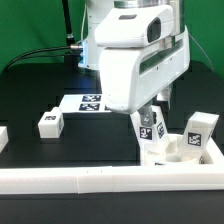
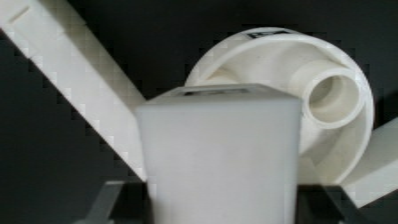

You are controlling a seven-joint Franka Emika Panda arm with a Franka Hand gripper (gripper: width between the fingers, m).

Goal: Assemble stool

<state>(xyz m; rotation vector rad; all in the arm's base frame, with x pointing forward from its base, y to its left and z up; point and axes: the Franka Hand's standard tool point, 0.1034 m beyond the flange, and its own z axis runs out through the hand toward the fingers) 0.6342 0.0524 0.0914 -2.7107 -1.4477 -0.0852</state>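
My gripper is shut on a white stool leg with a square tag and holds it leaning to the left over the round white seat, which lies at the front of the exterior view's right. A second leg stands leaning to the right on the seat's right side. A third leg lies loose on the black table at the left. In the wrist view the held leg fills the middle between my gripper's dark fingers, with the seat and one round socket just beyond it.
The marker board lies flat behind the loose leg. A long white border rail runs along the front, close against the seat, and shows diagonally in the wrist view. A short rail piece sits at the far left.
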